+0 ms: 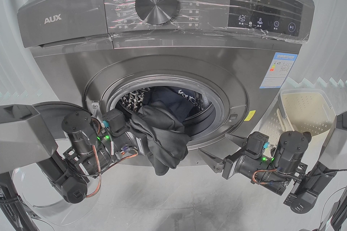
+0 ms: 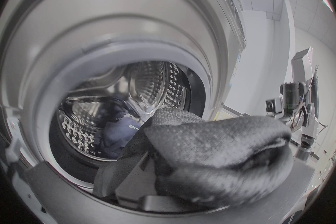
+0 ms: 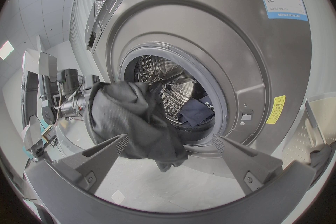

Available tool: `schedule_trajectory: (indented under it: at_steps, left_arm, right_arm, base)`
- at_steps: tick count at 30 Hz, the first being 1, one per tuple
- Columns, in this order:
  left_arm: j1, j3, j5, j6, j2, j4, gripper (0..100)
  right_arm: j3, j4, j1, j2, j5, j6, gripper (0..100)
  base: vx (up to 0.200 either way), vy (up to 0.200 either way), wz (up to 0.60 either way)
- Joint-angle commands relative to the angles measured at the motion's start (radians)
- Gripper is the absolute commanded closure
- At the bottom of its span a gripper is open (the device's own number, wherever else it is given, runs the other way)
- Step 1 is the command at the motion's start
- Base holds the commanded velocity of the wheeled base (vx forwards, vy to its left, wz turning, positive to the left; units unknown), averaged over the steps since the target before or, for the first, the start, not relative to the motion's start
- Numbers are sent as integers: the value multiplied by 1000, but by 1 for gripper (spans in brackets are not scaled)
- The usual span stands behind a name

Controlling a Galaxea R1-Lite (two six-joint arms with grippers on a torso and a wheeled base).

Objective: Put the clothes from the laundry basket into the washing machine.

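Washing machine (image 1: pixel 170 58): a grey front-loader standing straight ahead; its round mouth is open and faces the robot.
Door (image 1: pixel 47 184): glass, swung wide to the robot's left, clear of the mouth.
Laundry basket (image 1: pixel 307 109): white and perforated, on the floor just beside the machine on the robot's right; a dark scrap of cloth (image 3: pixel 320 160) shows at its edge in the right wrist view.
Drum (image 2: pixel 150 84): ribbed steel, with plenty of room inside.
Dark grey garment (image 1: pixel 164 138): bunched at the mouth's lower left, partly over the rim and partly hanging down outside towards the floor; it looks soft, limp and light, probably a thick knit; it should not slip, but it droops wherever it is not held, so the loose tail is likely to catch on the rim; a hold on a thick fold near the middle of the bundle would leave less dangling.
Navy garment (image 3: pixel 196 111): lying crumpled inside the drum, well behind the grey one.
Left claw (image 1: pixel 137 143): at the mouth's left edge, closed on the dark grey garment, whose folds cover its fingers.
Right claw (image 1: pixel 213 142): low on the robot's right below the mouth, spread wide and holding nothing; apart from the cloth.
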Motion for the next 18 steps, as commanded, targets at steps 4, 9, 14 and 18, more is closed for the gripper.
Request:
schedule_trajectory:
  at_steps: [4, 9, 14, 18]
  left_arm:
    - [-35, -68, 1, -7, 178, 0, 100]
    - [-32, -226, 13, -41, 291, 0, 100]
    - [-15, -413, 69, -84, 368, 0, 100]
    - [12, -520, 84, -85, 405, 6, 100]
  right_arm:
    - [-9, 0, 4, -18, 1, -2, 0]
    - [-9, 0, 3, -20, 1, -3, 0]
    - [-9, 0, 3, -20, 1, -2, 0]
    - [-10, 0, 3, -20, 1, -3, 0]
  base:
    - [0, 0, 0]
    - [0, 0, 0]
    - [0, 0, 0]
    - [0, 0, 0]
